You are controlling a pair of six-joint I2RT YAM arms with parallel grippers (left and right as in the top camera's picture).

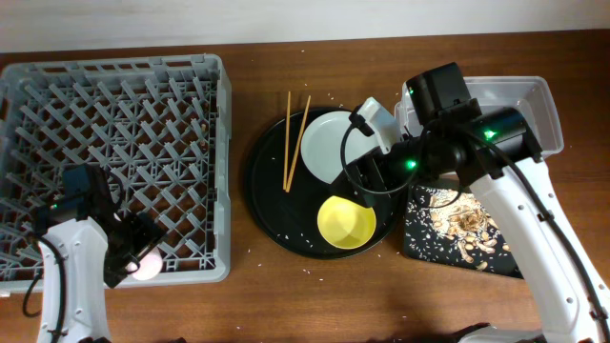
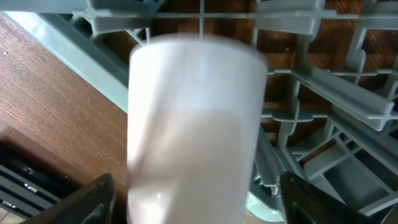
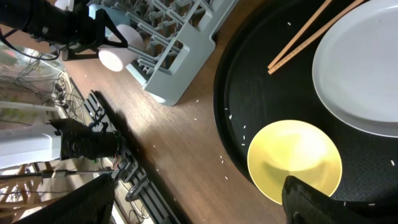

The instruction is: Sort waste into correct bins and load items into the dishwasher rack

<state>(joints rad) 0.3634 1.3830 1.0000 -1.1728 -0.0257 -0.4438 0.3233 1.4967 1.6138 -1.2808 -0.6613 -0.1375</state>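
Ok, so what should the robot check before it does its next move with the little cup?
1. Pink cup lined up with the left gripper: ok, it sits between the fingers.
2. Grip firm on the cup: cannot tell; the left wrist view is blurred.
3. Cup fully inside the dishwasher rack: cannot tell; it is at the near rim.
4. Right gripper open and empty: ok, it hangs above the round black tray.
5. Yellow bowl, plate and chopsticks loaded: not ok; all lie on that tray.
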